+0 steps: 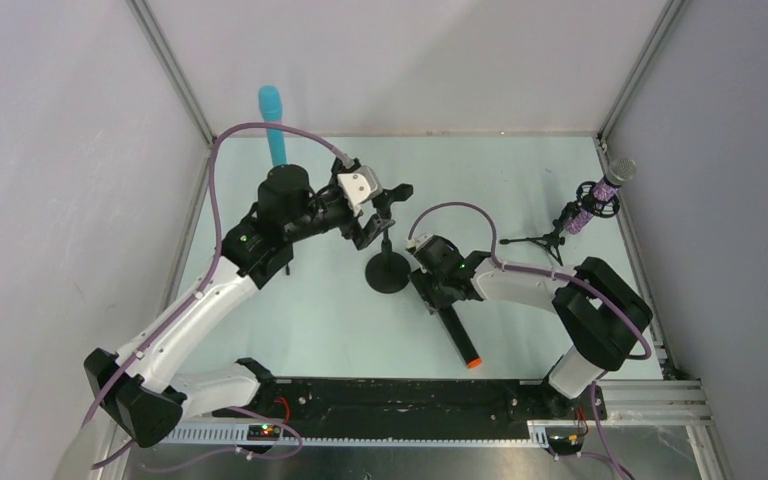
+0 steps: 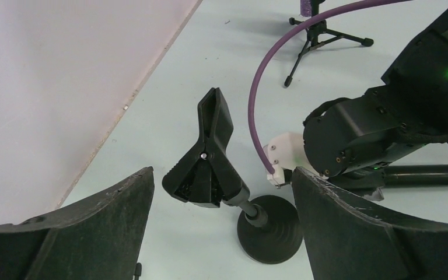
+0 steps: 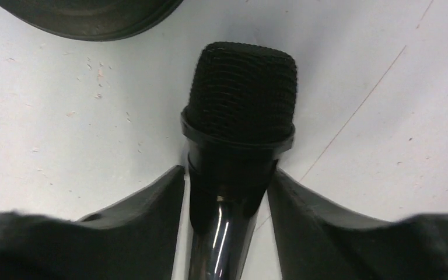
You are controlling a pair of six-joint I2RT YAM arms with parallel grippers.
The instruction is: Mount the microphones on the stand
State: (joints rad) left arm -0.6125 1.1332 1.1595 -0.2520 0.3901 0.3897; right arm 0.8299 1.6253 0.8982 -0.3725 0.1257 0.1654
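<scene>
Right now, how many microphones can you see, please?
3. The cyan microphone stands upright back left; the purple microphone sits on the tripod, far right; the black microphone lies between the jaws of the right gripper.

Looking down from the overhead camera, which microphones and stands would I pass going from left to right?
In order: blue microphone → round-base stand → black microphone → tripod holding the purple microphone.

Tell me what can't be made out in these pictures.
- Cyan microphone: lower end and mount, top view, hidden behind the left arm.
- Black microphone: head, top view, under the right gripper; orange end, right wrist view, cut off by bottom edge.
- Purple microphone: left wrist view, nearly all cut off by top edge.
</scene>
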